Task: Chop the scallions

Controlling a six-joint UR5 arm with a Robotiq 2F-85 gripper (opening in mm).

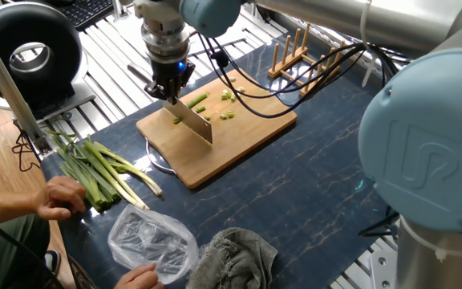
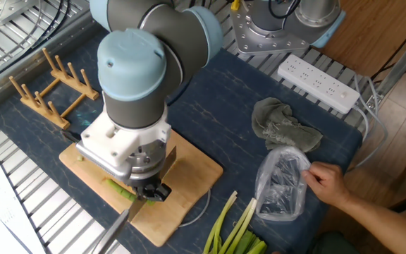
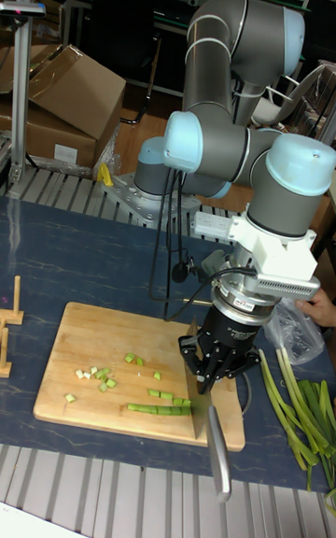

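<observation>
Dark blue marbled tabletop (image 1: 319,185), pale wooden chopping board (image 1: 239,136) on it. Black two-finger gripper (image 3: 217,372) clamped on steel kitchen knife (image 1: 192,121), mid-chop over green scallion stalk (image 3: 159,408); cut bits beside it. Next, probably: shift blade along stalk, press straight down.

one cutting board (image 1: 231,140) — one knife (image 1: 193,123) — one rack (image 1: 307,52).

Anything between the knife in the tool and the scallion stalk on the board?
Nothing visible does. The tool holds the knife right at the scallion stalk on the cutting board; only loose cut bits lie farther along.
</observation>
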